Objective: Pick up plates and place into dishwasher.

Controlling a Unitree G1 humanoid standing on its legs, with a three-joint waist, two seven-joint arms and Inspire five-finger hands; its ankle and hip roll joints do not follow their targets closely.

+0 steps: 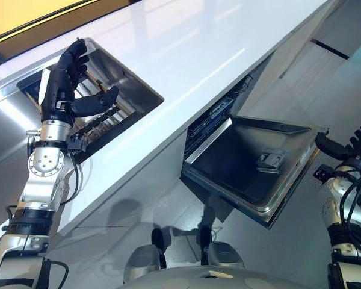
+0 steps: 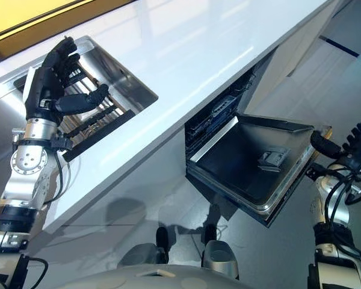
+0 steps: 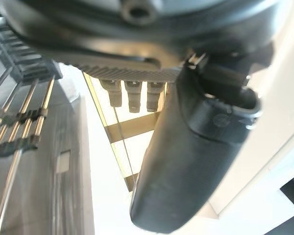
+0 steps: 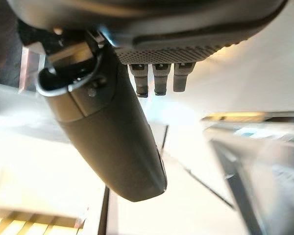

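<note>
Nearest on the right, the right hand [image 1: 349,147] hovers empty with relaxed fingers beside the dishwasher [image 1: 253,162] door lying open, while farther left the left hand [image 1: 69,81], fingers spread and empty, hangs over the rack [image 2: 93,120] in the desk's [image 1: 198,42] sink [image 1: 129,81]; no writing is legible.

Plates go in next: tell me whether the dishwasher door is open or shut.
Open. The dishwasher door hangs swung out from under the white counter, its steel inner face showing.
</note>
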